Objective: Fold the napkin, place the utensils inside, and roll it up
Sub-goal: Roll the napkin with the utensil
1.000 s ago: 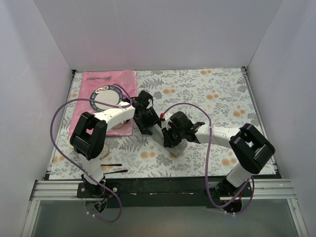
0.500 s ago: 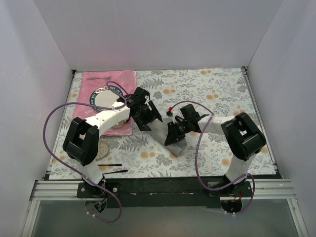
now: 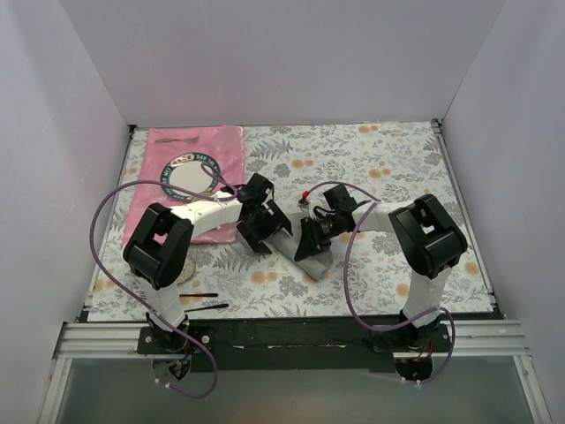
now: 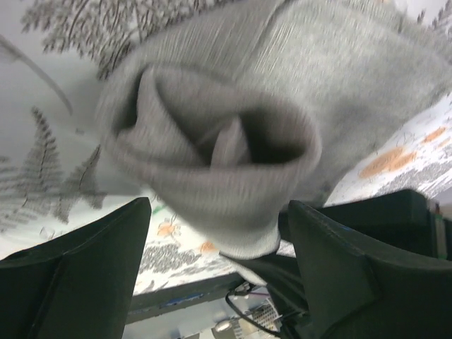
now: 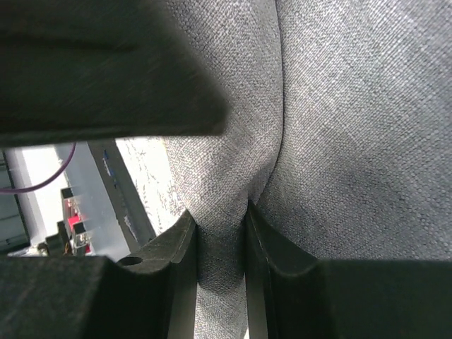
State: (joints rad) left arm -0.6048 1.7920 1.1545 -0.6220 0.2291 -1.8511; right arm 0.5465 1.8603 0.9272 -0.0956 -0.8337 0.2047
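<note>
The grey napkin [image 3: 320, 263] lies rolled up on the floral table between my two grippers. In the left wrist view the roll's open end [image 4: 219, 141] shows its spiral of layers. My left gripper [image 4: 219, 212] is open, one dark finger [image 4: 78, 275] on each side of that end, apart from the cloth. It sits at the roll's left end [image 3: 265, 228]. My right gripper [image 5: 222, 219] is shut on a pinched fold of the napkin [image 5: 339, 127], at the roll's right part [image 3: 311, 240]. The utensils are in view.
A pink placemat [image 3: 221, 146] at the back left carries a dark-rimmed plate [image 3: 192, 174] and a fork [image 3: 177, 140]. Thin black utensils [image 3: 201, 295] lie near the front left edge. A round tan thing [image 3: 183, 268] shows under the left arm. White walls enclose the table.
My left gripper's jaws have spread wider and it has shifted slightly toward the near side along the roll. The right arm's elbow has swung inward while its gripper stays shut on the napkin.
</note>
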